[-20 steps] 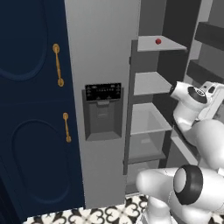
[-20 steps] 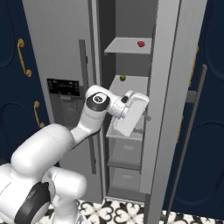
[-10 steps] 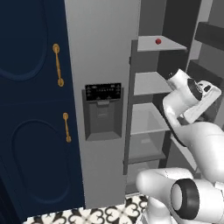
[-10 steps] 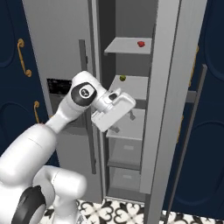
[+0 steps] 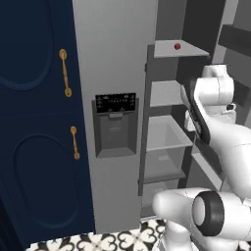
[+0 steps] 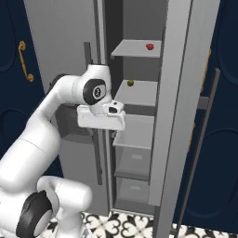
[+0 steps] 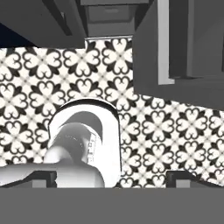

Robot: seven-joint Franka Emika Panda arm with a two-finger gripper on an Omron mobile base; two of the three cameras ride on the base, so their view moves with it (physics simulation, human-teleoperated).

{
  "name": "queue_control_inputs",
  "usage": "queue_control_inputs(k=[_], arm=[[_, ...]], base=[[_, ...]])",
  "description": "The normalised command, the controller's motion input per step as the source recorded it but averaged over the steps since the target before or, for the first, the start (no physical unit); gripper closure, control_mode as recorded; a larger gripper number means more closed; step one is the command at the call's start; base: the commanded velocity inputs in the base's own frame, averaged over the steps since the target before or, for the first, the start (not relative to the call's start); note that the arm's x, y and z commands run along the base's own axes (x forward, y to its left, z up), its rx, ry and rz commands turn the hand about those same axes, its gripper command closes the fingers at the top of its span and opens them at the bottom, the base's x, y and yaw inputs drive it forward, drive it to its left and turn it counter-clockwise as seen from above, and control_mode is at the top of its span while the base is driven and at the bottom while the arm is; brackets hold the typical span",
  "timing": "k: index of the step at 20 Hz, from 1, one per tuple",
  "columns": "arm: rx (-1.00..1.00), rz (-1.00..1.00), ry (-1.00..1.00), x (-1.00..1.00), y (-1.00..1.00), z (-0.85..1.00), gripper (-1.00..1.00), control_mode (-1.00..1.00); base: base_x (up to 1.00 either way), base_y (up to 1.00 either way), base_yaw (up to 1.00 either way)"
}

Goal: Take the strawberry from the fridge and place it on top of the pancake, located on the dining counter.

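Arm raised and bent in front of the open fridge [image 6: 179, 116], hand level with the middle shelves. Gripper [image 7: 111, 177] turned downward, facing the patterned floor [image 7: 175, 131]. Finger tips [image 7: 41, 178] set wide apart at the two bottom corners of the hand view, released, nothing between them.

Fridge right door [image 6: 204, 139] swung open; left door [image 5: 115, 122] shut, carrying the black panel [image 5: 115, 102] with the recessed dispenser [image 5: 115, 135] below it.

Contents:
- Top shelf [image 6: 135, 49]: strawberry [image 6: 149, 46], toward the right side, well above the hand. Also seen in the left base view [image 5: 177, 46].
- Second shelf [image 6: 137, 93]: small dark olive-coloured item [image 6: 130, 83] near the back left; kind cannot be told.
- Third shelf [image 6: 135, 135]: just beside the hand.
- Drawers [image 6: 132, 162] below.

Surroundings: navy cabinets [image 5: 34, 122] with gold handles [image 5: 64, 72] left of the fridge. Dark vertical handle [image 6: 88, 69] on the shut door, just behind the arm's wrist and hand. Open door with its long handle [image 6: 197, 153] standing to the right of the shelves.
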Motion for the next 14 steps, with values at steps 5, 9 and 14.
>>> queue_control_inputs(k=[5,9,14], arm=[[0.47,-0.12,-0.14,-0.72,0.52,-0.08,-1.00,-1.00],[0.01,0.00,-0.18,-0.72,0.32,0.34,-1.00,-1.00],[-0.16,-0.01,-0.15,-0.15,0.63,0.08,-1.00,-1.00]], base=[[0.00,0.00,0.00],[0.00,0.00,0.00],[0.00,0.00,0.00]])
